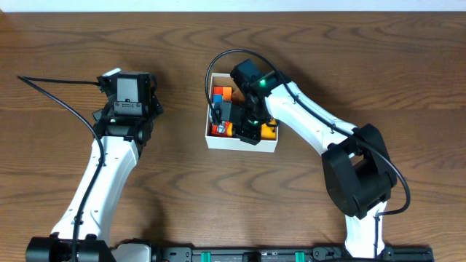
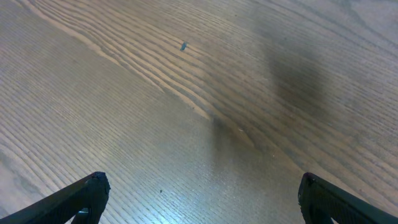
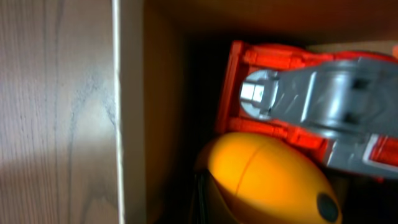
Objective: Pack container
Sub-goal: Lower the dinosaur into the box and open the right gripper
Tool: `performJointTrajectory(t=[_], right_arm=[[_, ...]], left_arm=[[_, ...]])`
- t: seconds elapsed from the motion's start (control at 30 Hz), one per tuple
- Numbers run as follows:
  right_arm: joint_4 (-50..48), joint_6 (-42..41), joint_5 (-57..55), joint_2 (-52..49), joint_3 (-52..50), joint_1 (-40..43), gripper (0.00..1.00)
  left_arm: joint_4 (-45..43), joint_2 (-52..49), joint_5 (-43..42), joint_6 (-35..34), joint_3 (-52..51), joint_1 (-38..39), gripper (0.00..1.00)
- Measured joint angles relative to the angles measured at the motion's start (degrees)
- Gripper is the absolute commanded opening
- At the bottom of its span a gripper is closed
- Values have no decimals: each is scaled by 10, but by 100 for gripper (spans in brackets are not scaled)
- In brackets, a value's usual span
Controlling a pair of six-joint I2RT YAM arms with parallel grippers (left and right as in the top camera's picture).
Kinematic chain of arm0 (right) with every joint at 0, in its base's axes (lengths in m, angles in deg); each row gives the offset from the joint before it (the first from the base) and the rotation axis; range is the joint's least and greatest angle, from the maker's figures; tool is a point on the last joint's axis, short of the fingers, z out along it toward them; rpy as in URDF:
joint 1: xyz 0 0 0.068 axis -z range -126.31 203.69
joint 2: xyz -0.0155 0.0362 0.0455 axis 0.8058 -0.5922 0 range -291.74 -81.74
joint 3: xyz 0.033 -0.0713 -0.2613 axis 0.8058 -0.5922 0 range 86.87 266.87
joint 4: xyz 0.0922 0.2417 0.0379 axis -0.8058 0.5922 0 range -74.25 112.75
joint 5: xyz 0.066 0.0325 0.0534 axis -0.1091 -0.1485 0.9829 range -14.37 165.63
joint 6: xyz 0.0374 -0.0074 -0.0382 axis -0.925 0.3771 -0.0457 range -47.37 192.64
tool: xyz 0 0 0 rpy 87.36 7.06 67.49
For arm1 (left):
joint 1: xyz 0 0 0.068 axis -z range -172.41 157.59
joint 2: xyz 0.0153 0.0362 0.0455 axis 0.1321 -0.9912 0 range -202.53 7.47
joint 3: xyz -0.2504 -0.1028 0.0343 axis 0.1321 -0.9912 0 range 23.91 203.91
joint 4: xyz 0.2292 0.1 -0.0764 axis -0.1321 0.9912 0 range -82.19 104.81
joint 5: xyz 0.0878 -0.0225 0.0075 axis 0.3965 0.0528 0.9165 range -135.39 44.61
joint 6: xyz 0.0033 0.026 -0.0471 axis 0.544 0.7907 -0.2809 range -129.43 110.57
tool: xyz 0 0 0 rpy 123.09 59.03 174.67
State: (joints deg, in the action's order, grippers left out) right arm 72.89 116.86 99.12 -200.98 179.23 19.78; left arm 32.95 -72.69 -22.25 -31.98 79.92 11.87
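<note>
The container (image 1: pixel 240 143) is a small white-walled box with a tan inside, at the table's middle. It holds several toys: an orange block (image 1: pixel 222 92), a red and grey toy (image 3: pixel 298 106) and a yellow egg-shaped toy (image 3: pixel 261 177), which also shows in the overhead view (image 1: pixel 269 132). My right gripper (image 1: pixel 247 122) is down inside the container. In the right wrist view its fingers (image 3: pixel 200 190) show as one thin dark strip pressed together, right beside the yellow toy's left side. My left gripper (image 2: pixel 202 193) is open and empty over bare wood, left of the container (image 1: pixel 131 91).
The container's white wall (image 3: pixel 130 124) runs upright at the left of the right wrist view, with the wooden table (image 3: pixel 56 112) outside it. A black cable (image 1: pixel 58 98) trails across the table to the left arm.
</note>
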Motion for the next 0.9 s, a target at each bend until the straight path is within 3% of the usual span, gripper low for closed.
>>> performJointTrajectory(t=[0.37,0.9], right_arm=[[-9,0,-12,-1,2,25,1],[-8,-3,2,5,30,10,13]], left_arm=[[0,0,0,0,0,0,98],[0,0,0,0,0,0,98]])
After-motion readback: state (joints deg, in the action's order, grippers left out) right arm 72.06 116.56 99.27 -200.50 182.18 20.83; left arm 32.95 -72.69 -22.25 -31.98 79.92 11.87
